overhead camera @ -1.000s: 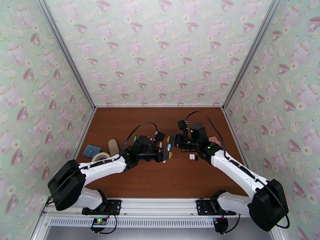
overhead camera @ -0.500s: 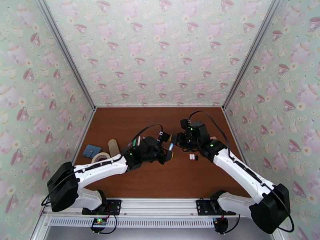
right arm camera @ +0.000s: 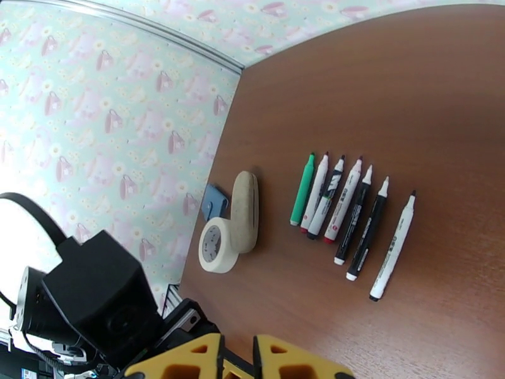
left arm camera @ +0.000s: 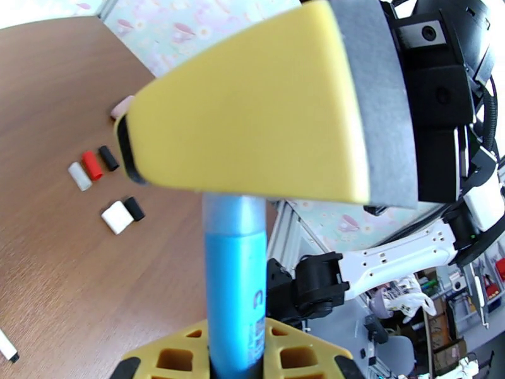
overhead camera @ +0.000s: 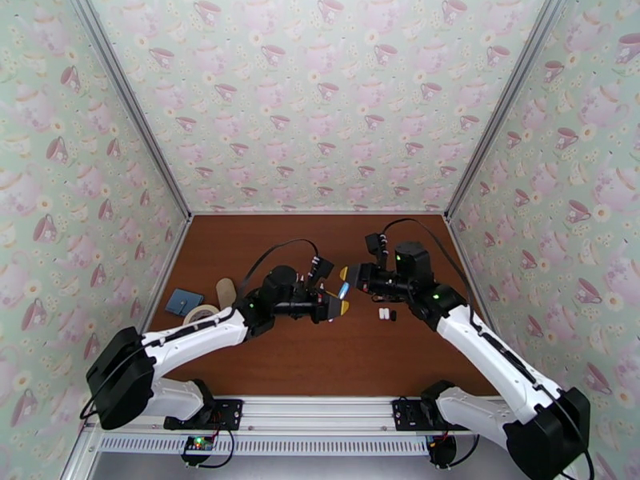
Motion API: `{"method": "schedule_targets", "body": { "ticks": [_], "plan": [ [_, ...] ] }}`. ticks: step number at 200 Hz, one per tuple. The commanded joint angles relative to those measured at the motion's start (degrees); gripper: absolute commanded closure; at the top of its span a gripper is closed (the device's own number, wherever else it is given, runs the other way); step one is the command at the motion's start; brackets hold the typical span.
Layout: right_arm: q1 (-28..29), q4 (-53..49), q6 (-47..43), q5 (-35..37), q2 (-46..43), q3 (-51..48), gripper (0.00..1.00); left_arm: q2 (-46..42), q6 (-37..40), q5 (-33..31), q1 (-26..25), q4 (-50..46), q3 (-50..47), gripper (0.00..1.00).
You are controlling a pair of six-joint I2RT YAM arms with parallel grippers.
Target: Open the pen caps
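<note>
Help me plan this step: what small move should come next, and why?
Probably draw the right tool straight away from the left tool, along the blue pen. Both look shut, left on the barrel, right over the cap end, so pulling apart should free it.

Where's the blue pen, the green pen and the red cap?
blue pen (left arm camera: 235, 279), left wrist view, middle of its barrel.
green pen (right arm camera: 302, 189), right wrist view, middle of its barrel.
red cap (left arm camera: 92, 165), left wrist view, middle of the cap.
</note>
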Motion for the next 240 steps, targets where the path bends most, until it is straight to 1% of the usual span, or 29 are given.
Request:
{"method": "schedule_targets", "body": {
  "ticks": [1, 12, 23, 33, 46, 52, 58, 87, 101, 137, 170, 207, 240],
  "plan": [
    [-3.24, -0.38, -2.53, 14.86, -0.35, 2.50, 1.00, 0.44, 5.47, 1.76, -3.39, -12.42, 1.85, 1.00],
    [-3.38, -5.74, -2.38, 20.51, 0.29, 4.23, 1.00, 0.76, 9.06, -5.93, -5.15, -19.02, 4.75, 1.00],
    [-3.65, -7.55, -2.03, 22.68, 0.26, 4.59, 1.00, 1.43, 11.37, -11.53, -6.59, -23.12, 7.21, 1.00],
    [-4.00, -7.88, -1.67, 23.36, -0.15, 4.23, 1.00, 1.83, 12.76, -15.13, -7.76, -24.64, 8.23, 1.00],
    [-4.53, -8.64, -1.49, 24.00, -0.38, 4.01, 1.00, 2.11, 14.22, -18.07, -9.12, -25.36, 9.75, 1.00],
    [-4.87, -9.05, -1.40, 24.22, -0.47, 4.09, 1.00, 2.19, 14.90, -20.94, -9.95, -25.82, 10.00, 1.00],
    [-5.26, -9.18, -1.39, 24.03, -0.61, 4.00, 1.00, 2.33, 15.23, -21.87, -10.44, -26.14, 10.24, 1.00],
    [-6.00, -9.13, -3.05, 21.80, -0.25, 3.20, 1.00, 1.79, 12.42, -19.25, -9.99, -21.98, 8.83, 1.00],
    [-6.40, -11.45, -5.00, 21.58, 0.76, 3.37, 1.00, 1.33, 10.31, -18.62, -9.34, -19.58, 8.21, 1.00],
    [-6.49, -23.71, -13.27, 31.06, 4.17, 4.31, 1.00, 0.10, 7.70, -19.18, -7.68, -17.64, 5.67, 0.99],
    [-6.73, -29.25, -14.85, 38.66, 7.98, 2.93, 1.00, -0.08, 6.30, -18.62, -6.05, -15.96, 4.58, 0.98],
    [-10.02, -29.48, -14.05, 41.40, 12.65, 0.04, 1.00, 0.04, 6.82, -18.62, -5.67, -15.50, 3.68, 0.98],
    [-13.43, -26.78, -14.38, 40.33, 16.02, -1.74, 1.00, 0.44, 7.16, -18.62, -5.43, -16.36, 3.49, 0.98]
  ]
}}
